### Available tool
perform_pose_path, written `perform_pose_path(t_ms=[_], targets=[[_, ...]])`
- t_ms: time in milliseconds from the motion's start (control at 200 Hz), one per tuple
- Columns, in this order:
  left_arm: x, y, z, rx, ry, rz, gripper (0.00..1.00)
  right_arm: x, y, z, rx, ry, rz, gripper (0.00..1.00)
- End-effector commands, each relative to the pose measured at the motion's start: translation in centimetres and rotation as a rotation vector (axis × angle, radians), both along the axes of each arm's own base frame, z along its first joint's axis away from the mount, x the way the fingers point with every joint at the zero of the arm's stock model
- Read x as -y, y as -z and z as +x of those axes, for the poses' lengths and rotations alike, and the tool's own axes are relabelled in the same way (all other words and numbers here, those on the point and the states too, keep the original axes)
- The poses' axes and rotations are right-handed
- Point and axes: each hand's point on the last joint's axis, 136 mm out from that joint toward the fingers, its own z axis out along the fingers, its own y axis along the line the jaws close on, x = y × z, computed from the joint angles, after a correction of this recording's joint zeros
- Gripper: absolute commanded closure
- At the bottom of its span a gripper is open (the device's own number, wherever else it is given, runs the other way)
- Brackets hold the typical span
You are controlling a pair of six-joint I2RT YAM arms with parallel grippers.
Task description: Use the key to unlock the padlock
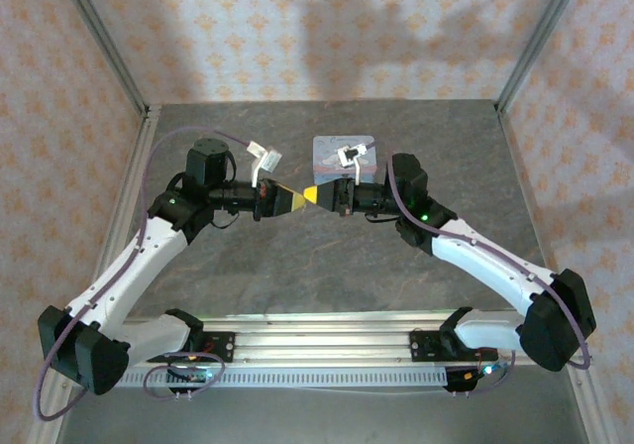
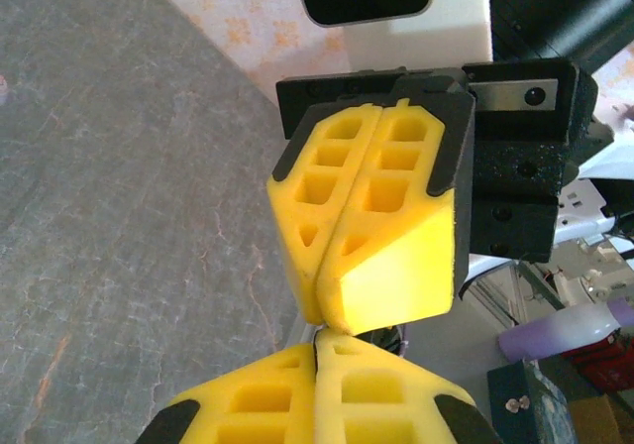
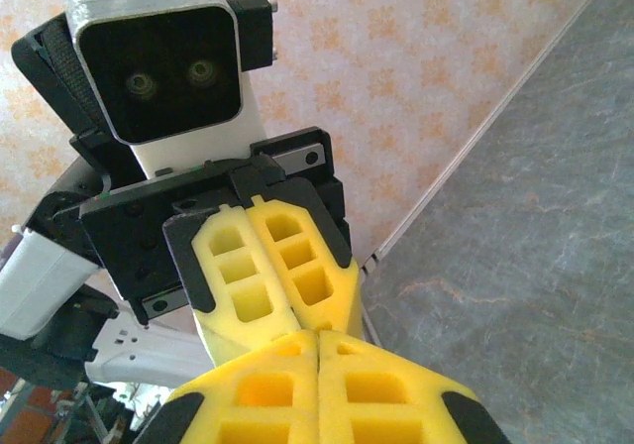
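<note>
Just nearside of the pale-blue tin [image 1: 342,149] on the worktop [image 1: 297,266], the left fingers [image 1: 293,200] and right fingers [image 1: 312,195] meet tip to tip, each pair pressed flush together, holding nothing visible

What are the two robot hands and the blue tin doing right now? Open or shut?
Left gripper: shut, tip to tip with the other one, up off the table.
Right gripper: shut, nothing seen between its fingers.
Tin: lying flat at the back, looks closed, partly hidden by the right arm.
</note>
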Motion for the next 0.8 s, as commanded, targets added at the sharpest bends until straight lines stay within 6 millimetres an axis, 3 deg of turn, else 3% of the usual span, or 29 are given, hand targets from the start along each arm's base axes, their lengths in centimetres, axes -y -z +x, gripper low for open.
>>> perform_pose_path(t_ms=[0,125,250,380,796], targets=[[0.4,-2.0,0.6,0.053,-0.008,-0.048,1.0,-0.1,0.1,1.0,0.005,0.057,0.036,1.0],[0.2,-1.7,1.2,0.044,-0.049,-0.041,1.0,0.1,0.5,1.7,-0.012,0.102,0.048,1.0],[-0.2,-1.4,2.0,0.016,-0.1,-0.052,0.7,0.6,0.7,2.4,-0.014,0.155,0.05,1.0],[-0.9,-1.3,3.0,-0.027,-0.172,-0.102,0.54,1.3,0.5,3.3,-0.013,0.212,0.069,1.0],[-0.8,-0.9,3.1,-0.074,-0.209,-0.224,0.54,1.1,0.5,4.0,-0.035,0.212,0.111,1.0]])
